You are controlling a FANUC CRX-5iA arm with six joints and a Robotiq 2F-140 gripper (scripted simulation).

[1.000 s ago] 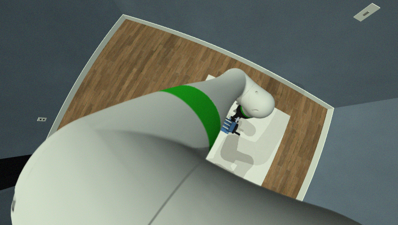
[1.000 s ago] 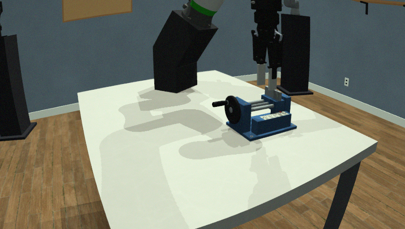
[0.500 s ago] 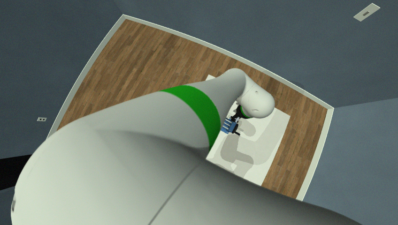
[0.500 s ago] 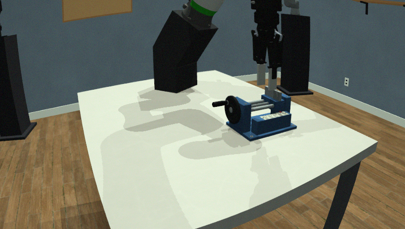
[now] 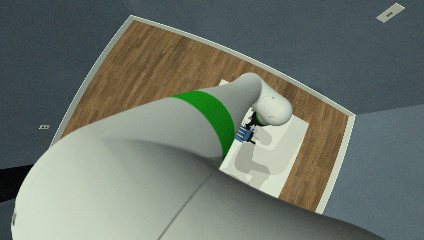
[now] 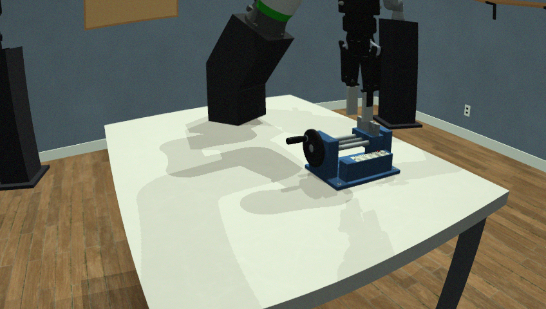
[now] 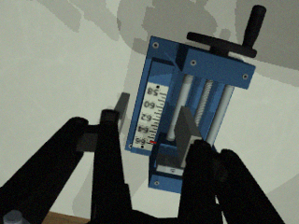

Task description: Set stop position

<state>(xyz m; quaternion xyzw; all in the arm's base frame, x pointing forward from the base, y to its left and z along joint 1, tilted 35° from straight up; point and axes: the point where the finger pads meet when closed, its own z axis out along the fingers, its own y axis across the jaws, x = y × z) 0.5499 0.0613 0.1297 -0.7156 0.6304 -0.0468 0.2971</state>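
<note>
While my pincer (image 7: 153,119) hangs over the blue slide fixture (image 6: 360,168), I record it as partly closed and grasping nothing: the two grey fingertips stand apart with an open gap between them.

Position of the pincer: it points down over the end of the fixture farthest from the handwheel (image 6: 313,147). In the wrist view one fingertip sits outside the fixture on the scale side, over the worktop (image 6: 191,214); the other lies over the rods (image 7: 206,106). I cannot tell whether either fingertip touches the fixture.

Handwheel: a black disc, standing upright at the fixture's near end, with its crank handle (image 6: 295,140) sticking out sideways. It is well apart from my pincer and untouched.

Stop: a grey block (image 6: 367,126) at the far end of the rods, just below my fingertips. A red pointer (image 7: 152,142) lies against the white scale (image 7: 151,115) near its high end. The numerals are readable.

Fixture: flat on the worktop, toward its far right part.
</note>
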